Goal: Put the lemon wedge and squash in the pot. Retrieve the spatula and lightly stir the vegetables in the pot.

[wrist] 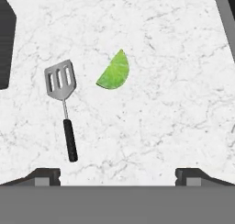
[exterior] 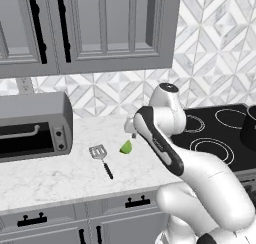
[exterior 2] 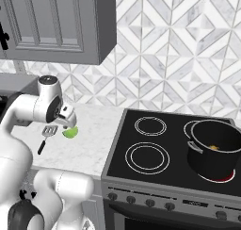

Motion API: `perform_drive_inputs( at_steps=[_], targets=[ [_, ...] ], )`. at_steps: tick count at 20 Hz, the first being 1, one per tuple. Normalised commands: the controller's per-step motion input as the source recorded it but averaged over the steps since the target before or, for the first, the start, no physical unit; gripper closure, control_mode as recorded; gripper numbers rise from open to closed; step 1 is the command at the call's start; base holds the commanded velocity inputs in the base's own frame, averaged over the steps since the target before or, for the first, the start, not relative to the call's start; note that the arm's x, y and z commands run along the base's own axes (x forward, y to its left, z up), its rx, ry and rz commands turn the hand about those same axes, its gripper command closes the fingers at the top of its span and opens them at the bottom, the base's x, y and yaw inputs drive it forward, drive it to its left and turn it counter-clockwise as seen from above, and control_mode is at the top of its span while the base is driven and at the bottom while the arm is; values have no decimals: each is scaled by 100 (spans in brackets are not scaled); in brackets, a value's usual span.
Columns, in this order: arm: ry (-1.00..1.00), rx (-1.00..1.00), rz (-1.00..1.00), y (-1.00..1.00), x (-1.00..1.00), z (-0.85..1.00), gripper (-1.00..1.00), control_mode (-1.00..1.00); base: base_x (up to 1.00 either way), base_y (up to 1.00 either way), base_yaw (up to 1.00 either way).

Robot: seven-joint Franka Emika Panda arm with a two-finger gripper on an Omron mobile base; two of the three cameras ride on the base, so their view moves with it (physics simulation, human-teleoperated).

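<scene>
The step in hand looks like fetching the lemon wedge (wrist: 114, 71): the gripper (wrist: 117, 175) hangs above the marble counter (wrist: 174, 90) with its jaws spread wide and nothing between them, the wedge lying flat below and ahead of the fingertips. Just beside it, not touching, lies the spatula (wrist: 62, 97), blade toward the backsplash and black handle pointing at the counter's front edge. A small orange-yellow piece — by the look of it the squash (exterior 2: 214, 147) — already sits inside the black pot (exterior 2: 212, 151) on the stove's right front burner, well apart from the wedge. The next move calls for lowering straight over the wedge, closing across its narrow width, then carrying it over to the pot. Counted: one wedge, one squash, one spatula, one pot — and one toaster oven (exterior: 32, 128) at the counter's left end.
</scene>
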Motion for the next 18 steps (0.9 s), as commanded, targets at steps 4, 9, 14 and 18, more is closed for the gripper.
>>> perform_drive_inputs(
  at_steps=[4,9,14,18],
  targets=[
    [6,0,-12,14,46,-30,-100,-100,0,0,0],
    [13,-2,-15,13,33,-40,-100,-100,0,0,0],
    [6,-3,-11,20,33,-28,-100,-100,0,0,0],
    [6,-4,-10,2,36,-31,-100,-100,0,0,0]
  ],
)
